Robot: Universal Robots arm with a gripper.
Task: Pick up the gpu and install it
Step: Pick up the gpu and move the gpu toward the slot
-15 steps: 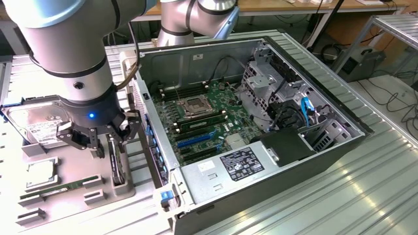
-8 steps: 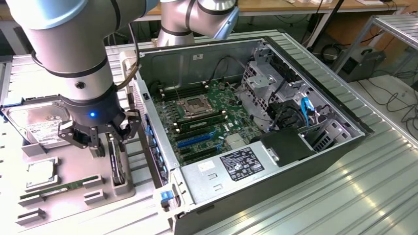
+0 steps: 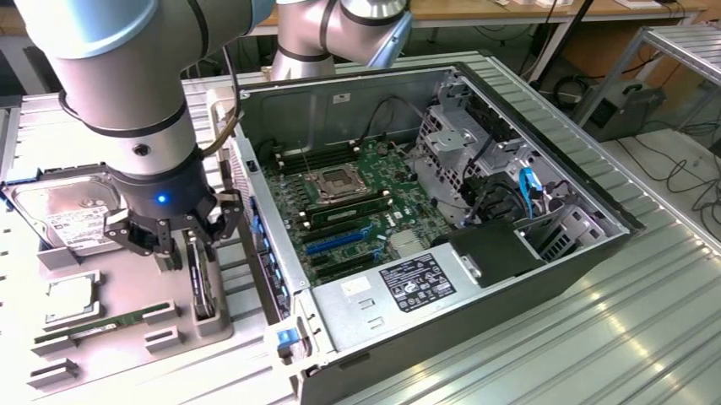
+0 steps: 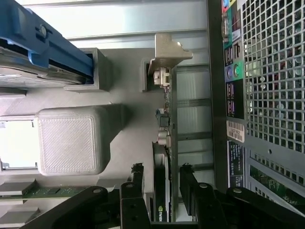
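the gripper point(image 3: 184, 251) point(image 4: 162, 169) hangs with its claw spread wide, one finger on each side of the gpu point(image 3: 201, 285) point(image 4: 161, 200) and not clamped on it. the gpu stands on edge in a slot of the grey tray point(image 3: 124, 274), just beside the open computer case point(image 3: 541, 278).

Looks down on the gpu point(image 4: 162, 191), standing on edge in a grey holder point(image 4: 124, 95), silver bracket point(image 4: 169, 50) at the end away from the jaws. Straddles the card with black jaws spread wide, one either side. Shows a perforated computer case point(image 4: 271, 71) just beside, a blue-railed hard drive point(image 4: 47, 52) on the card's other side.
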